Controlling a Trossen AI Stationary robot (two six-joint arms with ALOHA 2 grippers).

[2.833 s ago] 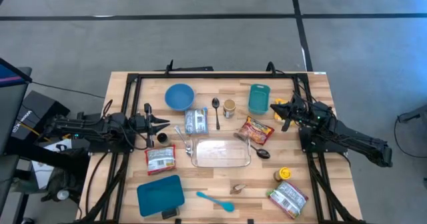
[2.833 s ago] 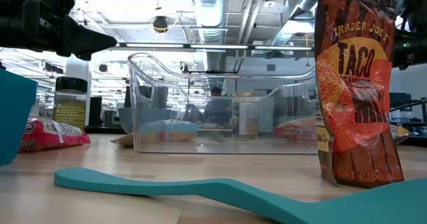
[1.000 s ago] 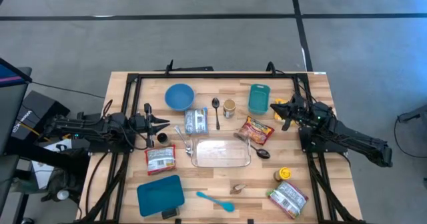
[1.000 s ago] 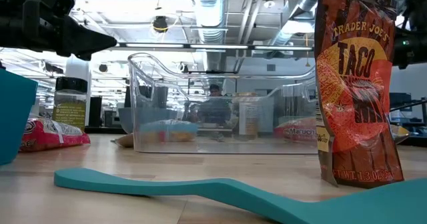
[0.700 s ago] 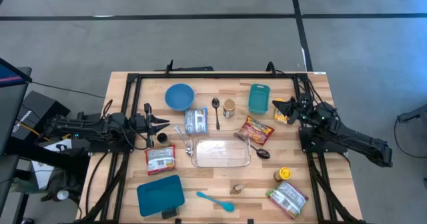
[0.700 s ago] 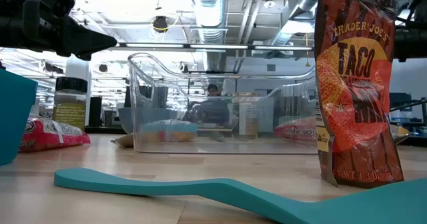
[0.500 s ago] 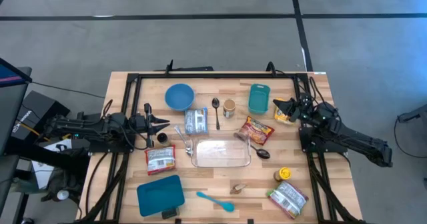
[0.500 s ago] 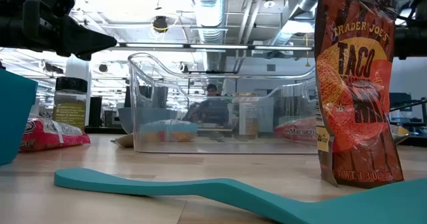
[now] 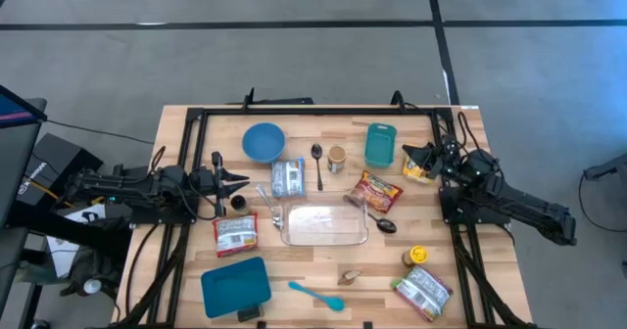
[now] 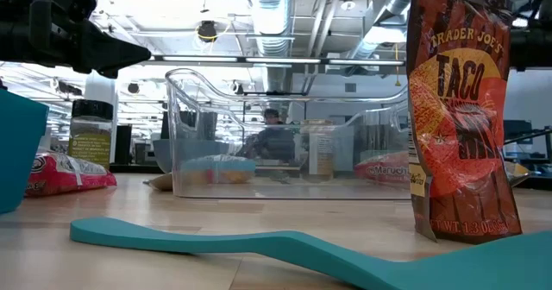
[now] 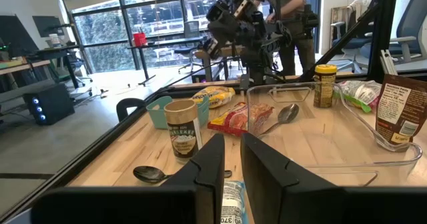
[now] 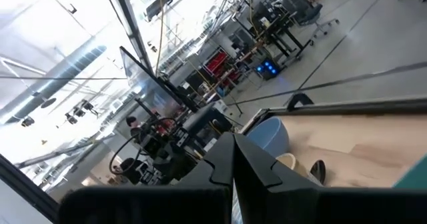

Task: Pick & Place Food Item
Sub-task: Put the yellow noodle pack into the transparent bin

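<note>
Food packets lie on the wooden table [image 9: 451, 123]: a yellow bag [image 9: 415, 170] at the right, a red packet [image 9: 377, 190], a silver packet [image 9: 287, 177], a red-and-white packet [image 9: 235, 233] and another packet [image 9: 423, 292] at the near right. A clear container [image 9: 323, 224] sits mid-table. My right gripper [image 9: 406, 154] hovers shut over the yellow bag's far side, holding nothing; its fingers meet in its wrist view [image 12: 233, 154]. My left gripper [image 9: 245, 180] waits level at the left, fingers all but together [image 11: 232, 161], nothing between them.
A blue bowl [image 9: 264, 141], teal tub [image 9: 380, 145], small jar [image 9: 336, 159], two spoons [image 9: 317, 164], yellow-lidded jar [image 9: 418, 257], teal bin [image 9: 235, 284] and teal spatula [image 9: 315, 295] are spread about. In the low view a taco-mix pouch [image 10: 461, 117] stands close by. A person [image 11: 283, 11] stands beyond the table.
My right gripper has rolled about its own axis and risen a little, its tip drifting toward the far edge, so more of the yellow bag shows beneath it. It has stayed shut. The left arm has kept still.
</note>
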